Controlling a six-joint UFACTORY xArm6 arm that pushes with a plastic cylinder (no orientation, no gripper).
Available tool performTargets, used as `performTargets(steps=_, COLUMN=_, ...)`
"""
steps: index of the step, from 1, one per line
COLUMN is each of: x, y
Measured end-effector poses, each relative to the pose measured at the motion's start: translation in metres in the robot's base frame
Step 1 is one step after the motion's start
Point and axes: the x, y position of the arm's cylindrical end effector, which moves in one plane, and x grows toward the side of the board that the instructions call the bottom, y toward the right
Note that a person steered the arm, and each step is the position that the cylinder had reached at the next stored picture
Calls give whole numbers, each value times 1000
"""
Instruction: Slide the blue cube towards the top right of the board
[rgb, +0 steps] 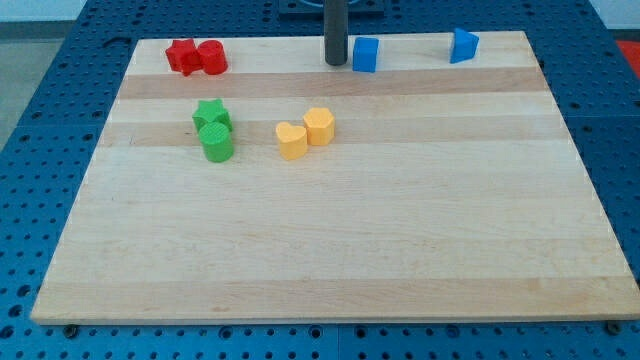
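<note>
The blue cube (365, 54) stands near the top edge of the wooden board (330, 250), a little right of centre. My tip (335, 63) is down on the board just to the cube's left, a small gap apart from it. A second blue block (463, 46), of an angular shape, stands further right along the top edge, near the top right corner.
Two red blocks (196, 57) sit touching at the top left. A green star (211, 115) and a green cylinder (216, 143) sit together at the left. Two yellow blocks (305, 133) sit together near the middle. Blue pegboard surrounds the board.
</note>
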Motion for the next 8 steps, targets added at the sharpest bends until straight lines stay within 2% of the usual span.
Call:
performTargets(steps=7, x=-1, y=39)
performTargets(steps=8, x=11, y=41)
